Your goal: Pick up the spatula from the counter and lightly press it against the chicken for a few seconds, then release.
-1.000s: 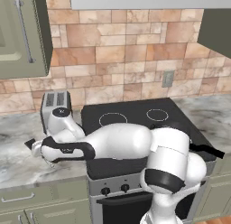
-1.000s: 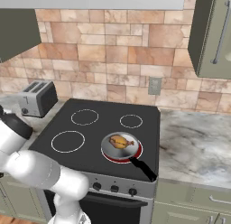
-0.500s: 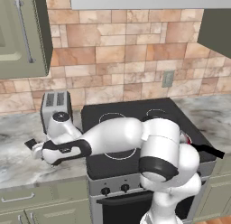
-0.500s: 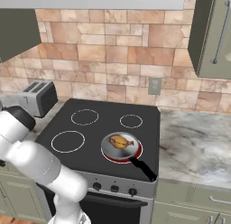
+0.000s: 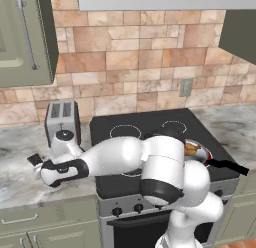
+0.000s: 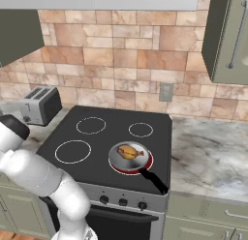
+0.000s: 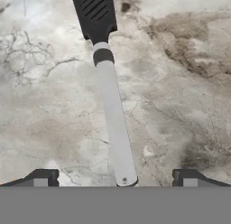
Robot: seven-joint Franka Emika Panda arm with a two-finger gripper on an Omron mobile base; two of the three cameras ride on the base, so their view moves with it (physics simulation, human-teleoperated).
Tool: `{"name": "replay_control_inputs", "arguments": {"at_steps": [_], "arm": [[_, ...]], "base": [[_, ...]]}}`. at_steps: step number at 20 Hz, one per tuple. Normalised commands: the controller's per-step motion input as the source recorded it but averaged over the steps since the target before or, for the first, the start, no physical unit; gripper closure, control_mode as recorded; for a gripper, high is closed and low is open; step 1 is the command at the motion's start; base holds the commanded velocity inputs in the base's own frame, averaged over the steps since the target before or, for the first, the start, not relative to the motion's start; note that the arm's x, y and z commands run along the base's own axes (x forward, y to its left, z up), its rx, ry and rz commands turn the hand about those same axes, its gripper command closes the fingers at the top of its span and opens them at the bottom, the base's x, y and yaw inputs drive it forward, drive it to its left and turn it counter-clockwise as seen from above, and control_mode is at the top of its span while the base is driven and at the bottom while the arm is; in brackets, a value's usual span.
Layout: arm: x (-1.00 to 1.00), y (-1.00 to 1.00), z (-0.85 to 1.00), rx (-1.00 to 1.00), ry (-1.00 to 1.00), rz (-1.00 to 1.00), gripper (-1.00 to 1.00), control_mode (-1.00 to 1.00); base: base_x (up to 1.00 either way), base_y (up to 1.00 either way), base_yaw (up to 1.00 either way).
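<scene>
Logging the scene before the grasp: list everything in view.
spatula: one, black slotted head, pale handle, flat on the marble counter
stove: one, black top, four rings
pan: one, silver-grey, black handle, on the stove, front right ring
chicken: one, golden brown, in the pan
toaster: one, silver, counter left of stove
wall outlet: one, grey, backsplash behind stove
upper cabinets: two, grey-green, either side
gripper: one, dark tips, open, straddling the spatula handle
</scene>
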Motion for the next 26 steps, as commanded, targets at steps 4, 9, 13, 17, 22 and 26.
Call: {"name": "replay_control_inputs", "arguments": {"at_steps": [4,9,13,17,22,26], "arm": [[0.19,0.13,-0.13,-0.03,0.02,0.00,-1.00,-1.00],[0.24,0.03,-0.10,-0.02,0.01,0.00,-1.00,-1.00],[0.18,0.13,-0.22,-0.02,0.03,0.00,-1.00,-1.00],[0.16,0.19,-0.24,-0.02,0.04,0.00,-1.00,-1.00],[0.17,0.22,-0.23,-0.03,0.04,0.00,1.00,-1.00],[0.15,0.13,-0.19,-0.02,0.03,0.00,1.00,-1.00]], "base": [[0.00,0.00,0.00],[0.00,0.00,0.00],[0.00,0.00,0.00],[0.00,0.00,0.00],[0.00,0.00,0.00],[0.00,0.00,0.00]]}}
